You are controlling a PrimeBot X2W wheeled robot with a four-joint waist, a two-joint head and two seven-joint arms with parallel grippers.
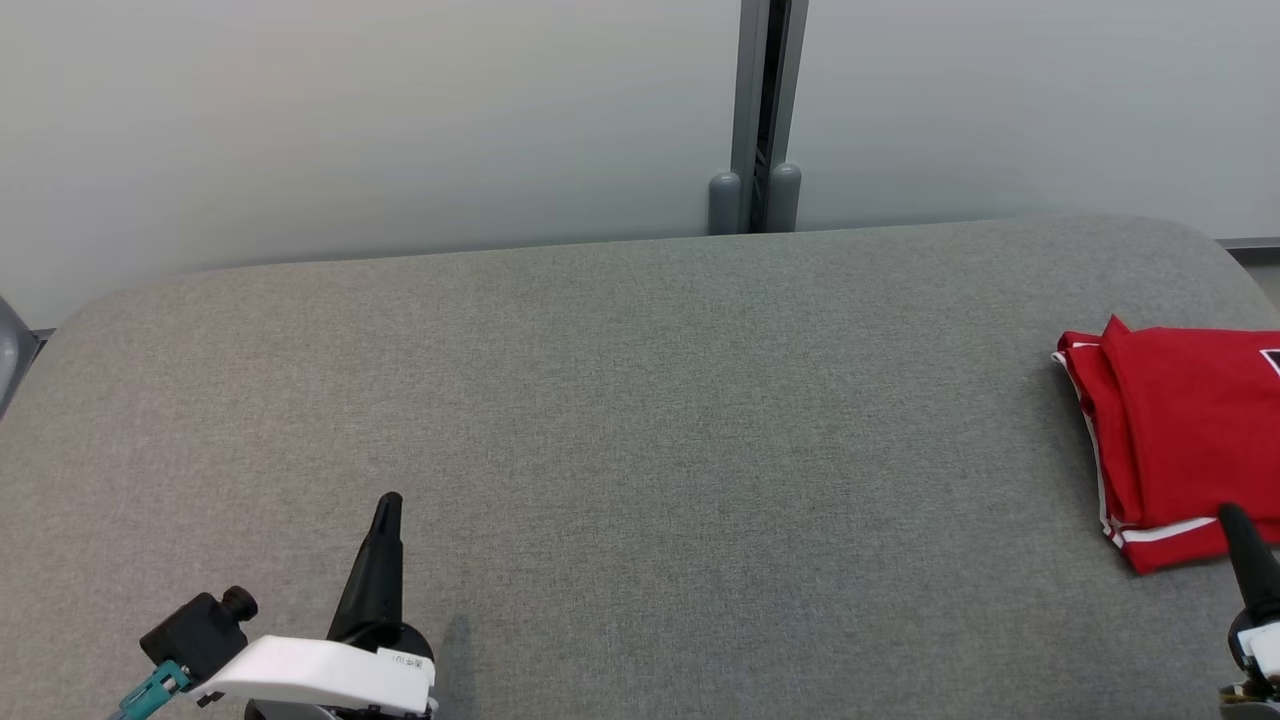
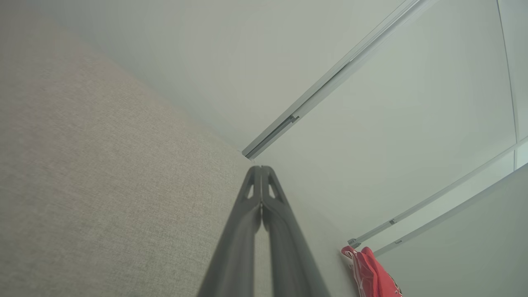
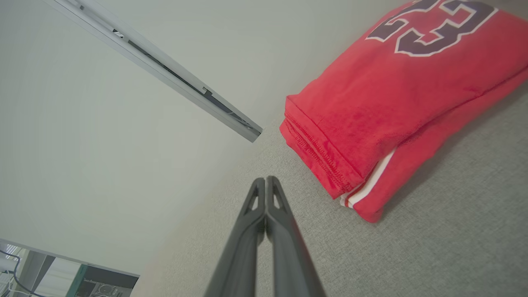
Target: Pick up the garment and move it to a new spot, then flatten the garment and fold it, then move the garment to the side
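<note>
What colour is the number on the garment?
Dark navy, white-outlined, on the folded red jersey; clearest in right wrist view.

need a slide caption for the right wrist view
Folded red jersey lying on the grey fabric surface, just ahead of and clear of the right arm's shut, empty jaws.

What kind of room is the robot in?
Probably an office or test lab: a grey fabric-covered table against pale partition panels joined by a metal post, a folded red jersey on it.
</note>
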